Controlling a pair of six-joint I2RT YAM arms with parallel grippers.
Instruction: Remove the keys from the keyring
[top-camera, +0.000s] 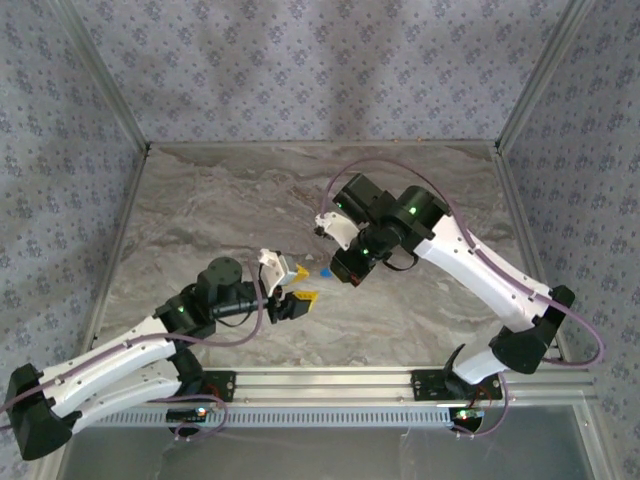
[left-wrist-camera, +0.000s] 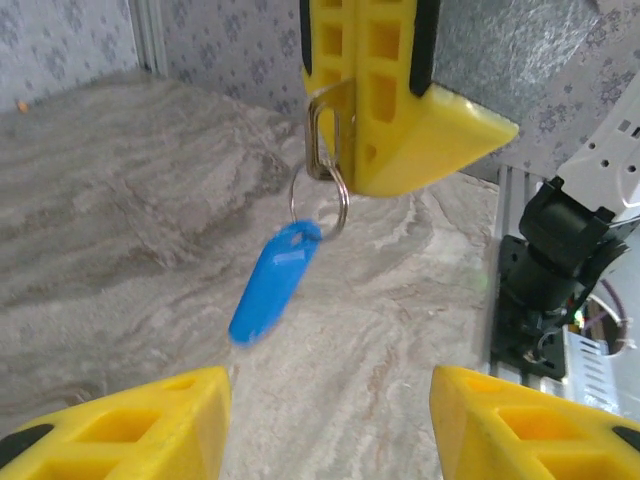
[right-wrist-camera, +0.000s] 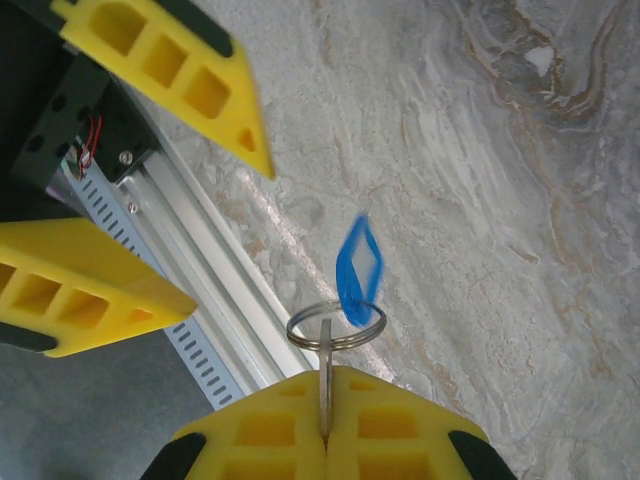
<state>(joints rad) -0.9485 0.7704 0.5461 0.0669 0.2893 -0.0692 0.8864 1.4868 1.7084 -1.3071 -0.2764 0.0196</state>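
My right claw (right-wrist-camera: 327, 385) pinches the keyring (right-wrist-camera: 325, 338), blue key (left-wrist-camera: 272, 285) hanging below it. My wide left claw (left-wrist-camera: 330, 400) should close on the key slowly.

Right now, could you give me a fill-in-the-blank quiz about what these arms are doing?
1. The right gripper is ___ on a metal piece that carries the ring.
2. The key dangling from the ring is coloured ___.
3. The left gripper has its jaws ___, holding nothing.
Missing words: shut, blue, open.
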